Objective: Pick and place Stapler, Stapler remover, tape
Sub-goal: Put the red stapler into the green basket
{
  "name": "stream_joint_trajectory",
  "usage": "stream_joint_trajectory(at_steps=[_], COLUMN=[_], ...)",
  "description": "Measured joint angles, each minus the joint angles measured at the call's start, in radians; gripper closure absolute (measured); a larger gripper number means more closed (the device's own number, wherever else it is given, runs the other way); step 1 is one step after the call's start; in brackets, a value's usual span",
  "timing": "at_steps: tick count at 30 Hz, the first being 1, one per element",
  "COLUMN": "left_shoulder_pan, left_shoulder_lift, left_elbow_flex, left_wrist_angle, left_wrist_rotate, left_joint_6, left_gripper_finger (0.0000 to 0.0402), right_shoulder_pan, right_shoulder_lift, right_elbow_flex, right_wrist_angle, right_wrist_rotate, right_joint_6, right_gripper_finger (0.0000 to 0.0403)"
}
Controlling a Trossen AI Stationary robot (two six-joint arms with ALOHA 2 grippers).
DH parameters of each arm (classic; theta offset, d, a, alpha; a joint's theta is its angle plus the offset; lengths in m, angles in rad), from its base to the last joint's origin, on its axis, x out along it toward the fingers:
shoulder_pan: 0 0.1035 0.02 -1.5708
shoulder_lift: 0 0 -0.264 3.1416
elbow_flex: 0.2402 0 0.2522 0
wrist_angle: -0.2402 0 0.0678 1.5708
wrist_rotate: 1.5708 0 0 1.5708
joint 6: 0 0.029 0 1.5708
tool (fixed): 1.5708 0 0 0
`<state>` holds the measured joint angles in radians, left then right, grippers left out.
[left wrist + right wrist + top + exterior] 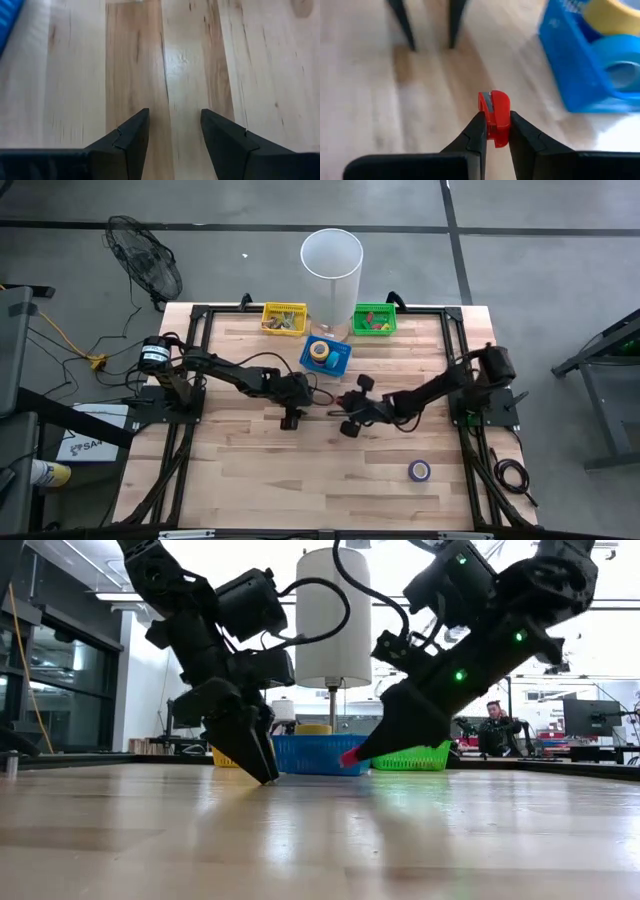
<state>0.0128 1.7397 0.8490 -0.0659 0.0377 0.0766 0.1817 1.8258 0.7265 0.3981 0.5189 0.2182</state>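
A red staple remover point(494, 117) is clamped in the right pincer point(495, 131), just off the worktop point(250, 470) near the blue basket point(327, 357). Beside it, the left pincer point(174, 134) is held open and empty.

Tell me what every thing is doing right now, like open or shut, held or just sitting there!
Left gripper: open, empty, low over the table.
Right gripper: shut on the red staple remover.
Red staple remover: pinched between the fingers, above the table.
Blue basket: holds tape rolls.
Yellow tape roll: lying in the blue basket.
Purple tape roll: lying flat on the table, untouched.
Yellow basket: has things in it.
Green basket: has things in it.
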Motion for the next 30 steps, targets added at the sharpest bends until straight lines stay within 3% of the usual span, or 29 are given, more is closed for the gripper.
stream_joint_trajectory(at_steps=[15,26,30], left_shoulder_pan=[-0.001,0.000,0.000], left_shoulder_lift=[-0.009,-0.193,-0.280], left_elbow_flex=[-0.001,-0.053,-0.121], left_wrist_angle=[-0.036,-0.078,-0.043], left_wrist_rotate=[-0.027,-0.076,-0.078], left_joint_6=[-0.038,-0.059,-0.094], left_gripper_finger=[0.0227,0.0227,0.0227], right_shoulder_pan=[-0.125,-0.433,-0.558], right_shoulder_lift=[-0.376,-0.406,-0.407], right_elbow_flex=[0.000,-0.003,-0.003], right_wrist_angle=[-0.558,-0.591,-0.578], right_wrist_rotate=[0.183,0.162,0.079], right_joint_6=[0.146,0.119,0.078], right_gripper_finger=[0.0357,0.0358,0.0358])
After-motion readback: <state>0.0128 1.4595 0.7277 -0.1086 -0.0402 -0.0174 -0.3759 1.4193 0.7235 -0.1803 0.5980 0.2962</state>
